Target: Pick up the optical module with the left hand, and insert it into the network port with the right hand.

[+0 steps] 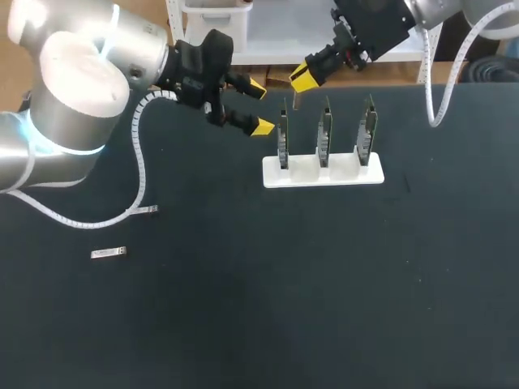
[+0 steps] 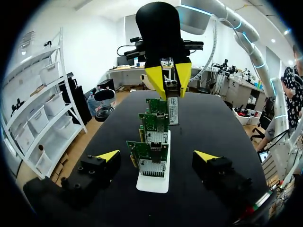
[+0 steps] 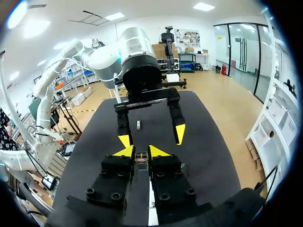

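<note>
The optical module (image 1: pixel 296 100) hangs upright, clamped at its upper end between the yellow tips of my right pincer (image 1: pixel 303 78). It sits just above the network card (image 1: pixel 282 139) at the head view's left, one of three standing in a white rack (image 1: pixel 324 176) on the tabletop (image 1: pixel 243 308). I judge it light, stiff and smooth-sided, apt to pivot or slip in a two-point hold and delicate at its contact end, so the grip belongs on the long flat sides near the rear, leaving the nose free. My left pincer (image 1: pixel 260 107) hangs just beside the rack, fingers apart and empty.
</note>
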`<act>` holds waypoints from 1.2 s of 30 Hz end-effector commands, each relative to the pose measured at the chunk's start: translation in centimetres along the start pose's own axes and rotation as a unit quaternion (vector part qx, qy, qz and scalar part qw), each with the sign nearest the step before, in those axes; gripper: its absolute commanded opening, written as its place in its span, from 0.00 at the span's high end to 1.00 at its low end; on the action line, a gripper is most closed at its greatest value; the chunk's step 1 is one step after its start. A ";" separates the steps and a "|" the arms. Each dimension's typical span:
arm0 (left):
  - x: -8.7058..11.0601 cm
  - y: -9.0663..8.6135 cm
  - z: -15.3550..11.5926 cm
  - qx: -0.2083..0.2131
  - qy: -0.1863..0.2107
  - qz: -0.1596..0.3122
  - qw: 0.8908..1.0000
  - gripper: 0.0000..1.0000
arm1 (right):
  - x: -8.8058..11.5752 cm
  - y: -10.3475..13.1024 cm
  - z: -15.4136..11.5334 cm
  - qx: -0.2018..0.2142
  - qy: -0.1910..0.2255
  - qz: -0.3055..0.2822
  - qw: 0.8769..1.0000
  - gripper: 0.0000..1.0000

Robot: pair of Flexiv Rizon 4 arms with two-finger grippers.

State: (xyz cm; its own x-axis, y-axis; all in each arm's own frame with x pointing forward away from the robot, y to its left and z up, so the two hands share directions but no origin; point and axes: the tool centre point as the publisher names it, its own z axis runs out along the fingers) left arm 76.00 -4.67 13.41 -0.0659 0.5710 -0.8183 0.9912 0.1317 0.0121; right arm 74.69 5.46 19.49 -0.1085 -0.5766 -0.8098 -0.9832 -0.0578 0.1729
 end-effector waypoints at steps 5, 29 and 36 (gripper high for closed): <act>0.2 0.0 0.2 0.004 0.010 -0.006 1.000 0.00 | 0.2 0.5 -0.1 0.004 -0.001 0.000 1.000 1.00; 0.2 0.0 0.2 0.002 0.010 -0.007 1.000 0.00 | -0.1 0.2 -0.4 0.007 0.003 -0.010 1.000 1.00; 0.2 0.0 0.2 0.002 0.010 -0.007 1.000 0.00 | -0.1 -0.1 -0.3 0.002 0.018 -0.020 1.000 1.00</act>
State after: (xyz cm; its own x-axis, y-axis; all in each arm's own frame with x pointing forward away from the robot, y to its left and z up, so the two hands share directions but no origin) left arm 75.91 -4.66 13.12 -0.0805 0.5823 -0.8090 0.9906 0.1365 -0.0004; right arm 74.60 5.10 19.66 -0.0668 -0.5985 -0.7984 -0.9878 -0.0734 0.1376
